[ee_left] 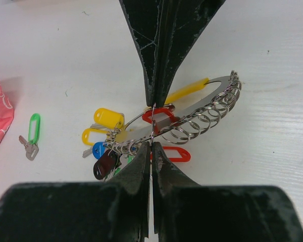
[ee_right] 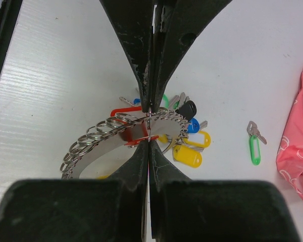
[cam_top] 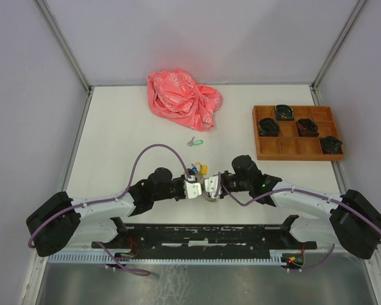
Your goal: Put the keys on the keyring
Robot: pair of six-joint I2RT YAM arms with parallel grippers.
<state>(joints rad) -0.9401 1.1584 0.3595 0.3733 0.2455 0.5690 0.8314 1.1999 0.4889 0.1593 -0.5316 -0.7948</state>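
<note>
green-tagged key (cam_top: 195, 142): flat on table (cam_top: 114, 127), long axis left-right, tag rightward | left end effector (ee_left: 151, 138), right end effector (ee_right: 148, 126): arms angled inward, each clenched, apparently on keyring (ee_left: 218, 86)

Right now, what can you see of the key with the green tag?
The green-tagged key is a small silver metal key joined to an oval green plastic tag with a pale centre. It lies flat and loose on the white table, between the pink plastic bag and the bunch of tagged keys, touching neither. Only the table touches it.
</note>
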